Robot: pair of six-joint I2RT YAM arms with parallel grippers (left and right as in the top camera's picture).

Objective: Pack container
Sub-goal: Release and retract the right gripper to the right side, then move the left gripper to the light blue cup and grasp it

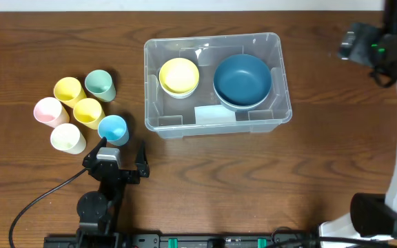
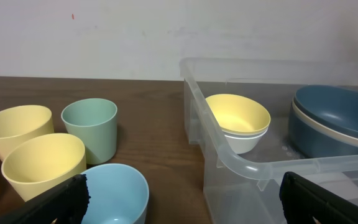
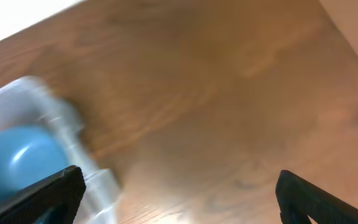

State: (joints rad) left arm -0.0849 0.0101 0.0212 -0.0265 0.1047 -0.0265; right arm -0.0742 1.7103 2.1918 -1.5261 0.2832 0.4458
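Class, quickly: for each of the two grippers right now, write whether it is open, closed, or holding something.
Left gripper: open, holding nothing.
Right gripper: open, holding nothing.

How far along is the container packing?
Done: yellow bowl and blue bowl sit in the container. In hand: nothing; left claw open beside the blue cup, right claw open, clear of the container. Remaining: blue cup and five other cups outside.
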